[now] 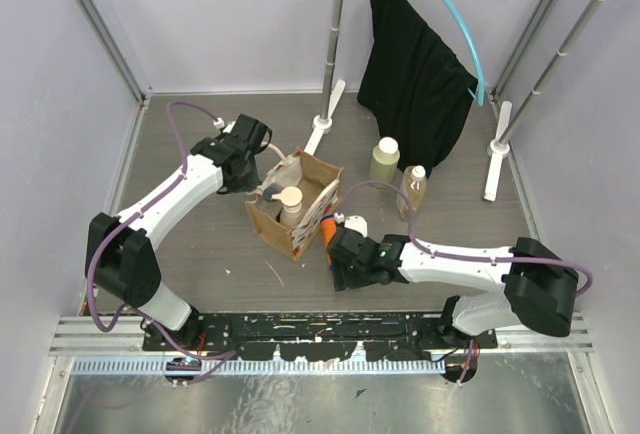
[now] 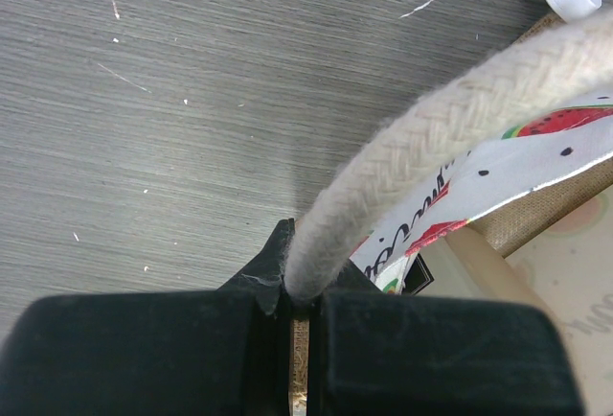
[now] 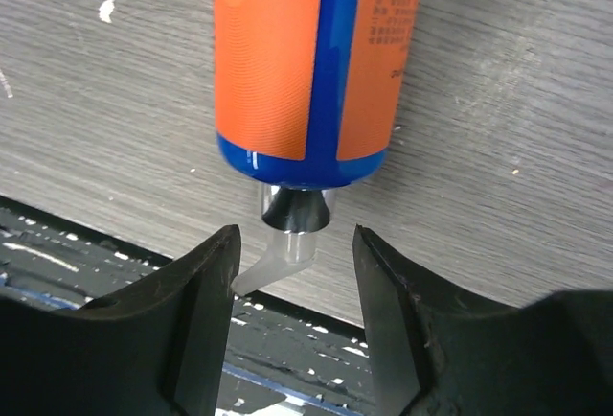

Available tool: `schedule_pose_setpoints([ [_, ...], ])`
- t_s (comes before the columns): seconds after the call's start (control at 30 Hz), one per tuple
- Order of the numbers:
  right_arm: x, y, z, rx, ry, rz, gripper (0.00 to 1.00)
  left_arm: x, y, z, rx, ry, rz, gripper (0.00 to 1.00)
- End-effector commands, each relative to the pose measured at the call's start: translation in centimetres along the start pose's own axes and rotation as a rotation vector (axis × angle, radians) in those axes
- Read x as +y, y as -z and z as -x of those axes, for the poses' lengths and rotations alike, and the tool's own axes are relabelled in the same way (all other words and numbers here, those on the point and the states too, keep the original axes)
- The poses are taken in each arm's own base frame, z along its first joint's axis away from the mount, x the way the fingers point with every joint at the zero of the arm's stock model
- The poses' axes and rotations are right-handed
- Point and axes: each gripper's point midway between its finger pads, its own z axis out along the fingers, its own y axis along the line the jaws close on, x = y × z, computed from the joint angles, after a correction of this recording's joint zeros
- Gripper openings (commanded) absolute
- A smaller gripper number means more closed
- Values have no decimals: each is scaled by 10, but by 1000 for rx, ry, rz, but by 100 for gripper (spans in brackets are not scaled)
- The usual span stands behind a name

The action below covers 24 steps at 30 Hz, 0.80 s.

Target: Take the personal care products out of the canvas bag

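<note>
The canvas bag (image 1: 297,206) stands open at mid table, print side showing in the left wrist view (image 2: 536,143). My left gripper (image 1: 254,160) is shut on its cream rope handle (image 2: 450,119) at the bag's far left; the jaws (image 2: 303,293) pinch the rope. A beige bottle with a cream cap (image 1: 290,200) stands inside. The orange bottle (image 1: 327,226) (image 3: 287,52) appears to lie on the table by the bag's near right corner. My right gripper (image 1: 337,244) (image 3: 296,240) is open, its jaws either side of the clear pump nozzle (image 3: 280,261). A pale green bottle (image 1: 384,159) and the amber bottle (image 1: 413,190) stand to the right.
A black garment (image 1: 415,74) hangs on a blue hanger from a metal rack at the back right, with white rack feet (image 1: 320,134) (image 1: 494,154) on the table. The black mounting rail (image 1: 320,329) runs along the near edge, just below the right gripper.
</note>
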Motion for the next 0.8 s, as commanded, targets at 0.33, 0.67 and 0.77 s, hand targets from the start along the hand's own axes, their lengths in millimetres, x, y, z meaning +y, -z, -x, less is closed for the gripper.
schedule_pose_setpoints([
  [0.33, -9, 1, 17, -154, 24, -174, 19, 6, -1, -21, 80, -30, 14, 0],
  [0.67, -5, 96, 71, -346, -26, -154, 16, 8, 2, -20, 73, -28, 14, 0],
  [0.77, -11, 114, 77, -351, -32, -194, 16, 7, 3, -20, 73, -25, 9, 0],
])
